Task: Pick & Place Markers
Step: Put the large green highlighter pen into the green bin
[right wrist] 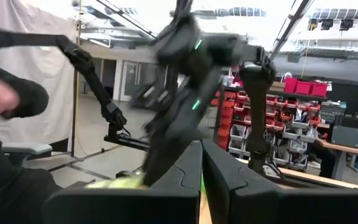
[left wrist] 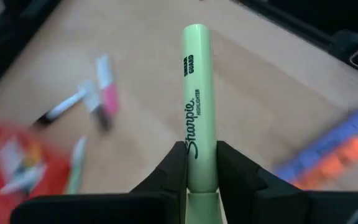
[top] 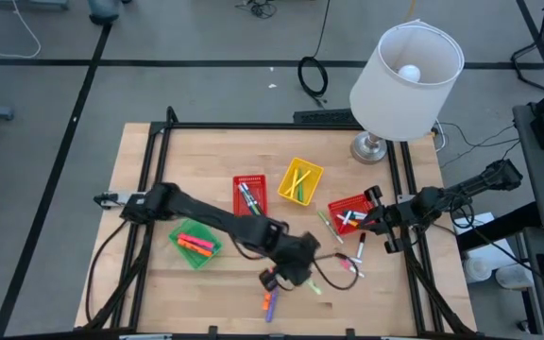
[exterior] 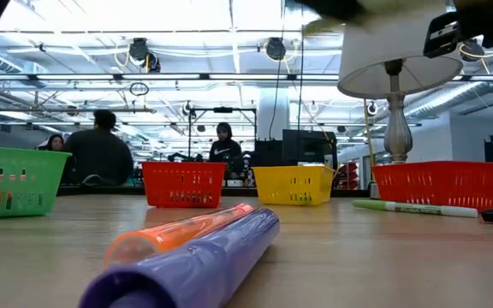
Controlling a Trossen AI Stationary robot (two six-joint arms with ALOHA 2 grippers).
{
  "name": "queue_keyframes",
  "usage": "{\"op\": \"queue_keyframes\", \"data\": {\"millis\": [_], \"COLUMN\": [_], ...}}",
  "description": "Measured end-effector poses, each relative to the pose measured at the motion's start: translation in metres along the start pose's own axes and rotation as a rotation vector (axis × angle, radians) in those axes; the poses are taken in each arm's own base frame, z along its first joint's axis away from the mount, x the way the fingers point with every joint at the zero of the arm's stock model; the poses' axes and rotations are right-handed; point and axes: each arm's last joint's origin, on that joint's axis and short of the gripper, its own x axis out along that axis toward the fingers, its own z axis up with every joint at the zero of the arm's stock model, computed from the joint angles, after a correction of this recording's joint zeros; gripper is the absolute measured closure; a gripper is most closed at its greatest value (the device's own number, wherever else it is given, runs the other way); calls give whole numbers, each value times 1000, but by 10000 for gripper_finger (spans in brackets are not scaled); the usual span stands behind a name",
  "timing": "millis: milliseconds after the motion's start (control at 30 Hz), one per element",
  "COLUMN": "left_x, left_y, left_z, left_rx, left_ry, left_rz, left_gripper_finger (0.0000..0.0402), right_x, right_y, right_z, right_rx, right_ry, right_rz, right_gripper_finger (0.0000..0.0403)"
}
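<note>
Counter: wooden counter [top: 159, 283] under a lamp [top: 406, 71], with an open workshop and seated people beyond it in the low view.
Left tool: your left tool [left wrist: 195, 163] is clamped on a pale green highlighter [left wrist: 196, 106], over the near middle of the counter.
Grip point: the fingers [left wrist: 174, 168] pinch the barrel close to one end, so most of the length sticks out past them.
Handling: judge it light and stiff, with a smooth round plastic barrel that may twist or slide in the pinch; a hold nearer the middle would steady it.
Right tool: your right tool [right wrist: 202, 180] is closed on nothing and waits at the right edge of the counter beside the red basket [top: 349, 215].
Loose markers: a purple marker [exterior: 191, 265] and an orange marker [exterior: 171, 233] lie touching, side by side, near the front edge; a green pen [exterior: 413, 208] and a few others lie in front of the red basket.
Baskets: the green basket [top: 194, 246], yellow basket [top: 300, 180] and second red basket [top: 250, 195] already hold markers.
Risk: roll-away is likely for these round barrels if dropped flat.
</note>
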Motion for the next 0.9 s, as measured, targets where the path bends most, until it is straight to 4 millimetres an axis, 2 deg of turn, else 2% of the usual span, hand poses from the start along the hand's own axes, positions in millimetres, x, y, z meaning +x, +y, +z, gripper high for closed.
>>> {"op": "queue_keyframes", "data": {"millis": [133,267,367,433,567,667,767,900], "left_x": [-69,-122,-157,-174,-193,-196,-188,-170], "left_y": [-7,-26,-47,-63,-98,-128,-151,-169], "left_z": [0,-13,-33,-54,-106,-143,-175,-200], "left_rx": [-90,-187,-265,-347,-486,-519,-557,-595], "left_ry": [102,208,266,297,364,395,434,462], "left_rz": [80,156,223,248,288,270,226,167], "left_gripper_finger": [341,341,341,341,341,341,341,341], "right_x": [0,0,0,0,0,0,0,0], "right_y": [0,0,0,0,0,0,0,0], "right_z": [0,0,-1,-1,-1,-1,-1,-1], "right_rx": [0,5,23,23,23,23,23,23], "right_ry": [-3,1,6,6,9,9,9,9], "right_rz": [0,1,2,2,2,2,2,1], "right_gripper_finger": [403,403,403,403,403,403,403,403]}}
